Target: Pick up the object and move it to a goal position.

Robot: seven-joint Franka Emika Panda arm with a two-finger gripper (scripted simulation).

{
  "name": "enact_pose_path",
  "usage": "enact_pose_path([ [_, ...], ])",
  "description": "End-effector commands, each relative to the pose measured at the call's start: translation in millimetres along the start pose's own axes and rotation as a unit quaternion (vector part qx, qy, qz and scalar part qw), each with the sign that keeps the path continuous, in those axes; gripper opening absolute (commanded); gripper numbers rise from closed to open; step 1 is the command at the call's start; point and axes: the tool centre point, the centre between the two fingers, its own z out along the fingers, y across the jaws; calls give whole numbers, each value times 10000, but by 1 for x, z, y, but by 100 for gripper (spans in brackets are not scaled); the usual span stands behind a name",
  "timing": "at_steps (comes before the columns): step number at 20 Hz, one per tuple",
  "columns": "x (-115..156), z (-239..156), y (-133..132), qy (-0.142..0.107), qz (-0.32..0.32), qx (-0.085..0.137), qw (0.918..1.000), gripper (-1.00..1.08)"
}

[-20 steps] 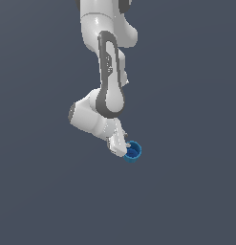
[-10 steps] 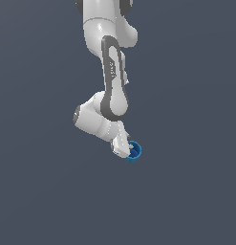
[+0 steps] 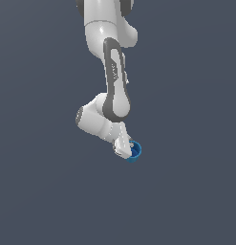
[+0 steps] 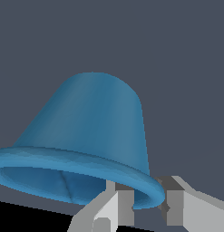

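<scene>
The small blue cup [image 3: 134,150] is at the end of my arm in the exterior view, with its open mouth showing. My gripper [image 3: 126,151] is at its rim. In the wrist view the cup [image 4: 93,122] takes up the lower left of the frame, tapered, with its thin rim nearest the camera. My gripper [image 4: 147,199] is shut on the cup's wall at the rim. One finger [image 4: 120,208] is inside the mouth and the other finger [image 4: 179,204] is outside. I cannot tell whether the cup rests on the ground or hangs above it.
A plain dark grey surface [image 3: 196,191] lies all around the cup. The white arm [image 3: 114,81] reaches down from the top of the exterior view. No goal marker shows.
The arm's elbow has shifted slightly. The cup and gripper stay at almost the same spot in the exterior view.
</scene>
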Motion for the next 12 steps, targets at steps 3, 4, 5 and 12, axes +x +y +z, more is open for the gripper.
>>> enact_pose_path([
  [3,0,1,1,-4,2,-8,10000,-100],
  [4,0,0,0,0,1,1,10000,-100],
  [5,0,0,0,0,1,1,10000,-100],
  [12,-14,-16,-5,2,2,-2,10000,-100],
])
